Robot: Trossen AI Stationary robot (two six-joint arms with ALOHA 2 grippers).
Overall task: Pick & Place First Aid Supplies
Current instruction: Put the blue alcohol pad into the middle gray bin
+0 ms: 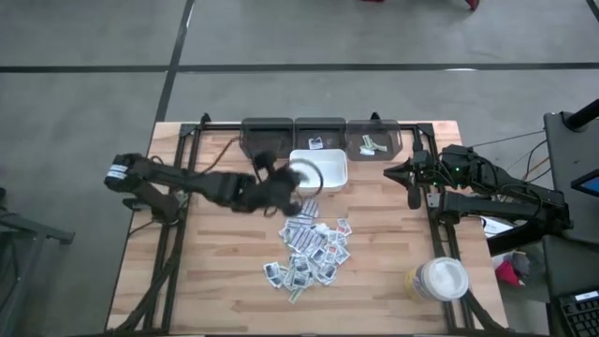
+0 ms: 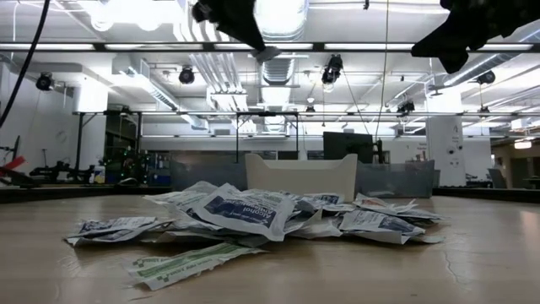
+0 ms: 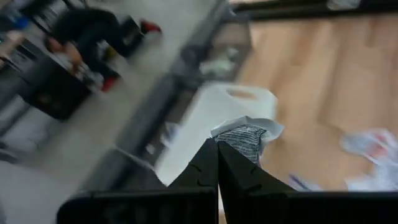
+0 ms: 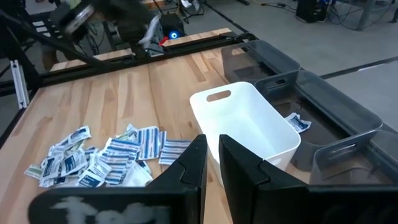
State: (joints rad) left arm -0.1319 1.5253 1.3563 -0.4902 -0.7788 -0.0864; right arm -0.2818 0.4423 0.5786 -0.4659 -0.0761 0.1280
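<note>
On the desk (image 1: 225,271) most packets (image 1: 309,251) remained piled; the left tool (image 3: 217,152) (clamped tight) carried one packet (image 3: 245,137) near the tray (image 1: 329,178).

White square tray (image 1: 329,170) before three dark bins (image 1: 320,134), white-lidded jar (image 1: 440,279) near the wooden table's (image 1: 215,253) corner.

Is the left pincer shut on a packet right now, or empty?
Shut on a packet: the left pincer pinches a grey-printed packet between closed fingers, lifted near the white tray.
</note>
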